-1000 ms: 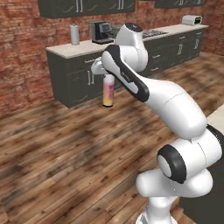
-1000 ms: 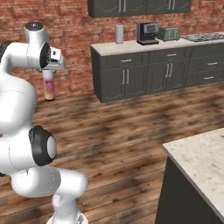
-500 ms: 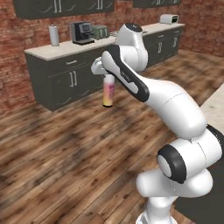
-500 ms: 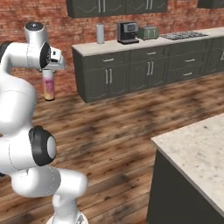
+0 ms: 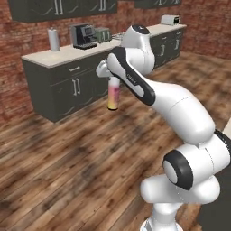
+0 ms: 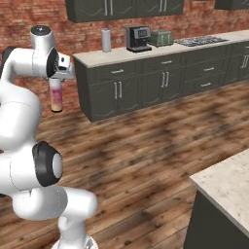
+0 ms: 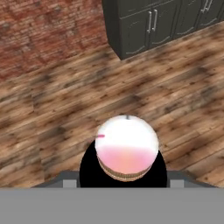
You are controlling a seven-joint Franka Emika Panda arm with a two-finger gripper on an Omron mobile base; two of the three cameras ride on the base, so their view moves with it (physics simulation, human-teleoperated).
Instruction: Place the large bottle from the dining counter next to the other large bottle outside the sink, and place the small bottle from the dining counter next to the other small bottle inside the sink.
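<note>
Hanging in mid-air, the white arm's two-finger gripper is clamped partway shut on the top of the tall slim bottle that fades from pink down to yellow-orange, so the bottle dangles upright below it, well above the brown wood plank floor. From the hand camera you're looking straight down the bottle, which shows as a round white-and-pink disc, floor planks all around. Behind the bottle is a run of dark grey cabinets with a beige countertop against a red brick wall. On that countertop sit a pale grey cylinder, a black coffee machine and a greenish toaster. A corner of the beige speckled stone dining counter pokes in at the lower right of the right base view.
</note>
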